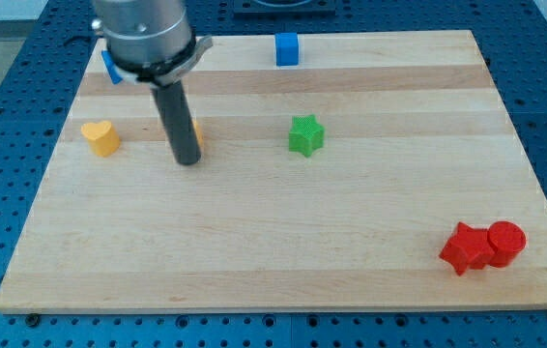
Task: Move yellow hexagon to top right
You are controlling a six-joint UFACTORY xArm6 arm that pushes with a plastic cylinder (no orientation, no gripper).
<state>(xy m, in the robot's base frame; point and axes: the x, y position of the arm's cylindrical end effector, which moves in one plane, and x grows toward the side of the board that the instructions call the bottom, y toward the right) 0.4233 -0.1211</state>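
My tip (187,160) rests on the wooden board (351,222) in its upper left part. A yellow block (199,136), probably the hexagon, is almost wholly hidden behind the rod; only a sliver shows at the rod's right edge. The tip is right against it, on its lower left side in the view. A yellow heart (101,138) lies to the tip's left.
A green star (305,134) lies right of the tip, near the board's middle. A blue cube (286,48) sits at the top edge. Another blue block (111,67) is partly hidden by the arm at top left. A red star (465,248) and red cylinder (506,243) touch at bottom right.
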